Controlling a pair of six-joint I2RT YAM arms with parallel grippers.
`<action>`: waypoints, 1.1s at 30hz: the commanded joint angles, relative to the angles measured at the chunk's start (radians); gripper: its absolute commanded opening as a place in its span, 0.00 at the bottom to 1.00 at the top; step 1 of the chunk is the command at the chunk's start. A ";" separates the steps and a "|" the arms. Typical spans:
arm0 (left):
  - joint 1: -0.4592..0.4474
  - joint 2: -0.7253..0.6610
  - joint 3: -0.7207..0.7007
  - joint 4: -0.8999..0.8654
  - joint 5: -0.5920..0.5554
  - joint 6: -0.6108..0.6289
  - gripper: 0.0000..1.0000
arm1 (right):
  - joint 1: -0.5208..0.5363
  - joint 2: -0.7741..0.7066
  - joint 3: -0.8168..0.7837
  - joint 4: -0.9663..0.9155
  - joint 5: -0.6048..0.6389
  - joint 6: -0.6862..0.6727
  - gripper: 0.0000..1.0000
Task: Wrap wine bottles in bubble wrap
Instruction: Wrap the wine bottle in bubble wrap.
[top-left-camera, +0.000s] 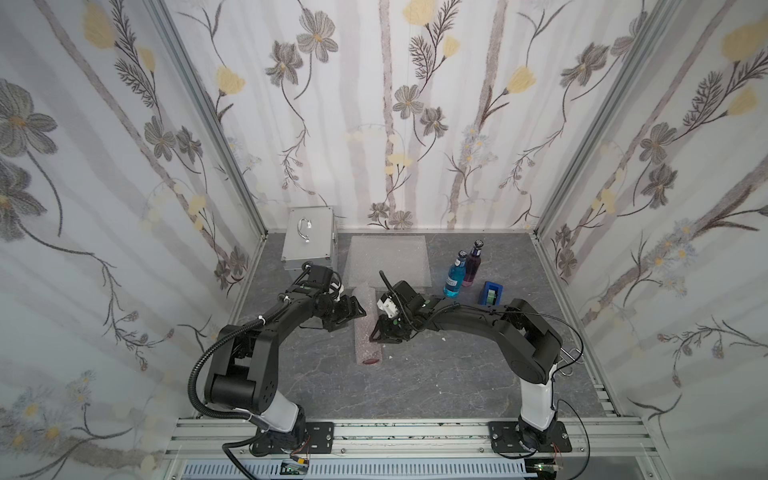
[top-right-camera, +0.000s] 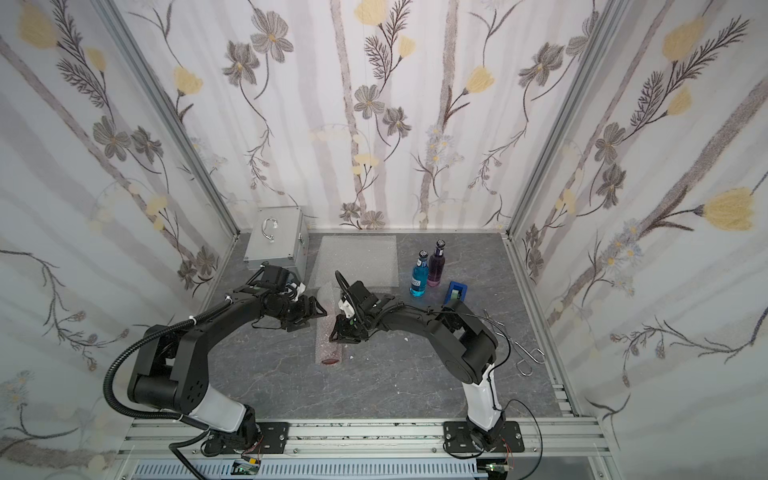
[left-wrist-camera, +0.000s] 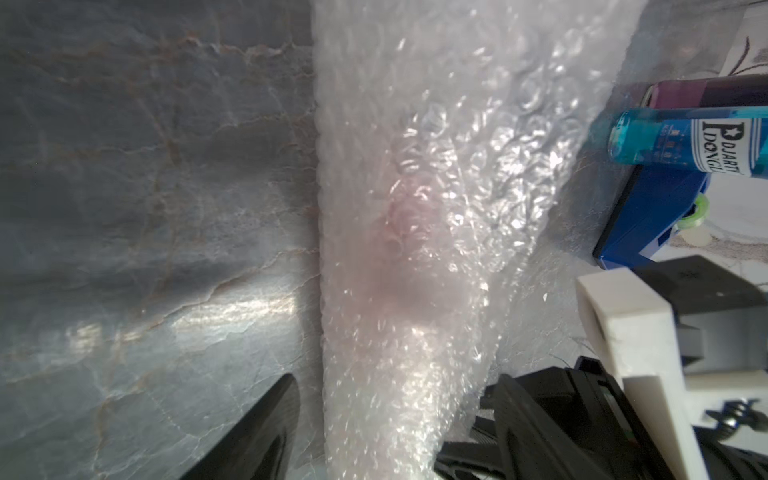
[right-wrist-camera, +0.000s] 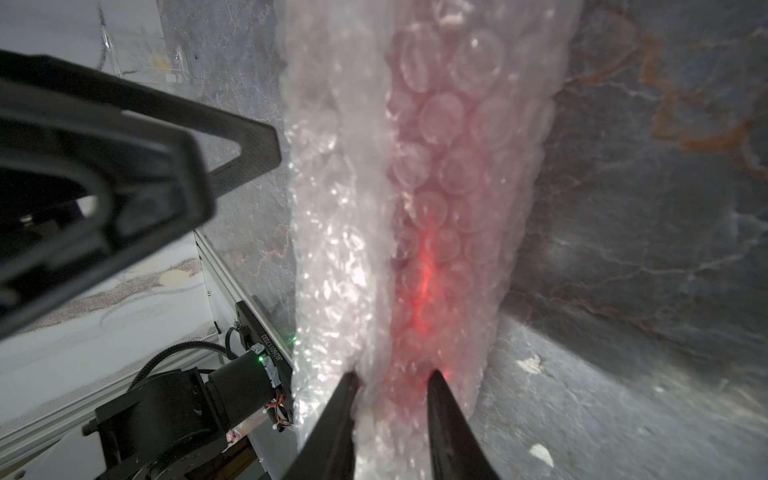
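**Wrapping step, first bottle.** The red bottle is lying on its side at the middle of the table, rolled inside the wrap. Only its dark red base is showing at the roll's near end, and a red glow is coming through the bubbles in the right wrist view. The right gripper is pinching the roll, its fingers pressing into the wrap from either side. The left gripper is hovering just beside the roll's opposite flank, jaws standing apart and holding nothing; whether a fingertip is touching the wrap cannot be told. The blue bottle and purple bottle are standing upright and bare at the far right, close together. The tape dispenser is sitting just beside them. A spare sheet is lying flat near the back wall, next to the case. Judged step: rolling looks about complete on this bottle and the roll is being held shut, with two bottles left to wrap. No tape is visible on the roll. The next move is therefore probably calling for one gripper to pin the seam while the loose ends are tucked or taped, since springy wrap is liable to unroll once freed.
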 joint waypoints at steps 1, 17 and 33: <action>-0.008 0.048 0.021 0.030 -0.004 -0.027 0.84 | 0.006 0.016 0.008 -0.027 0.049 0.004 0.29; -0.024 0.267 0.170 0.003 -0.020 -0.024 0.80 | 0.014 0.034 0.017 -0.023 0.045 0.007 0.25; -0.029 0.317 0.174 0.004 -0.021 -0.021 0.42 | 0.020 0.020 0.033 -0.040 0.056 -0.004 0.32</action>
